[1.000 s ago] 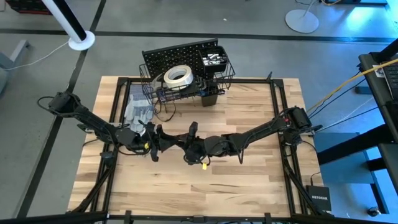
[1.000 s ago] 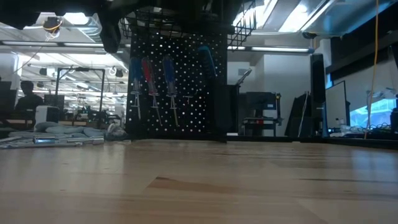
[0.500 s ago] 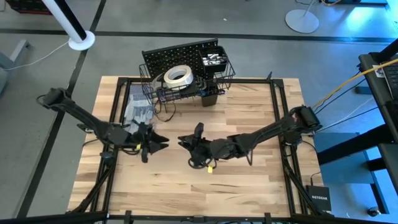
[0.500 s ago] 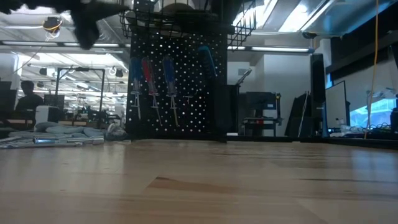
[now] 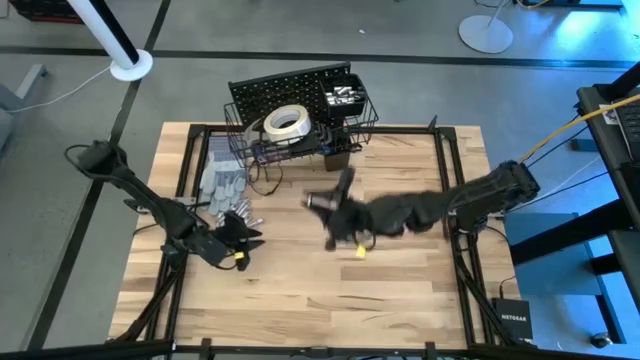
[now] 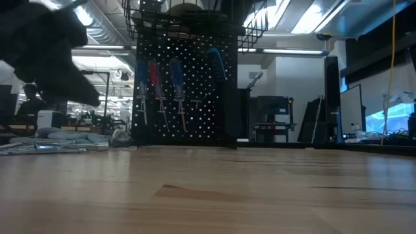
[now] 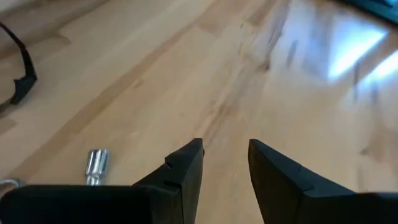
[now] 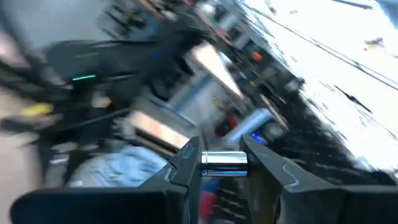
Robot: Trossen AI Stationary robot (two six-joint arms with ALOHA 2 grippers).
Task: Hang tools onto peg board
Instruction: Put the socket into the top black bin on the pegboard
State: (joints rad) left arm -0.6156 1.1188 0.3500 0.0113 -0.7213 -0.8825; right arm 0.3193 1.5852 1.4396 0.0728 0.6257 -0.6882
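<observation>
Black perforated peg board (image 6: 185,91): stands upright at the far edge of the pale wooden bench (image 5: 400,290), seen face-on in the low view.
Hung so far: red- and blue-handled screwdrivers (image 6: 156,81) hang in a row on the board's face.
Black wire basket (image 5: 350,105): fixed to the board; the white tape roll (image 5: 286,122) lies on top, and small silver metal pieces sit in its right part.
Right claw (image 8: 221,163): raised over mid-bench, just in front of the board; fingers pinch a short shiny metal shaft (image 8: 224,160), seemingly a wrench or socket piece, kind not clear. The arm shows blurred in the high view.
Left claw (image 7: 224,165): low over the bench's left part, fingers apart with nothing between them.
Left on the bench: a cluster of silver metal tools (image 5: 238,212) just beside the left claw; one shiny piece (image 7: 96,165) shows in the left wrist view.
Grey fabric gloves (image 5: 222,178): lie near the board, left side; not part of the job.
Progress, judged: partway; several tools up, one in transit, a handful waiting.
</observation>
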